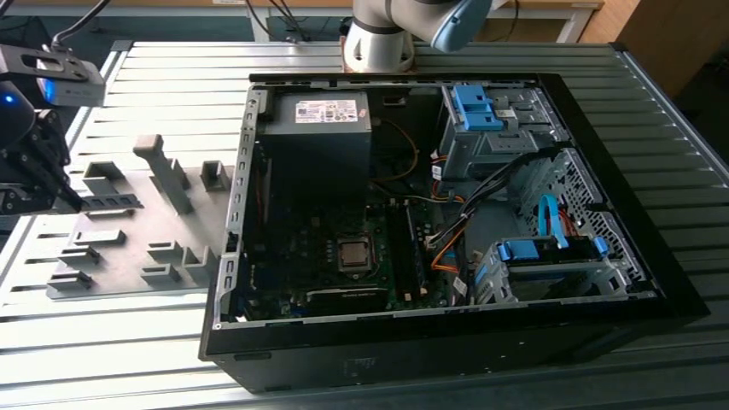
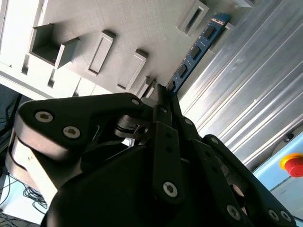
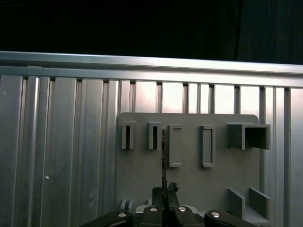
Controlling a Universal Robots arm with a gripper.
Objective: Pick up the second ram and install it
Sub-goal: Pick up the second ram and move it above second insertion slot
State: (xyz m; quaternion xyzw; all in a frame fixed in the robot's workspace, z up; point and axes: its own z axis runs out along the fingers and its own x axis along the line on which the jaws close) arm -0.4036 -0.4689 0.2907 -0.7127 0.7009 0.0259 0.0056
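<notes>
Second ram [image 2: 196, 49]: a thin blue-green board stick with small dark chips, held edge-on just above the grey fixture plate [image 2: 142, 28] and well apart from the open computer case [image 1: 234, 213]. The gripper [image 2: 163, 91] is clamped on one short end of it, the two fingers drawn together with the board between them. In the first wrist view the stick appears as a thin dark line running out from the fingertips.

Handling, as judged: light and stiff, but brittle and likely to crack if bent. A pinch across the two faces near an end, clear of the contact edge, seems apt, though the long free length may twist in the grip.

Containers: the fixture plate carries raised grey blocks and narrow pockets [image 3: 175, 145], and those nearest the stick show no board in them. The case lies on its side on the ribbed metal table [image 1: 171, 60]. It holds a power supply [image 1: 319, 128], a motherboard with a bare processor in its socket [image 1: 355, 254], orange cables [image 1: 450, 248] and drive cages with blue clips [image 1: 479, 107]. Whether its memory slots are filled cannot be told.
</notes>
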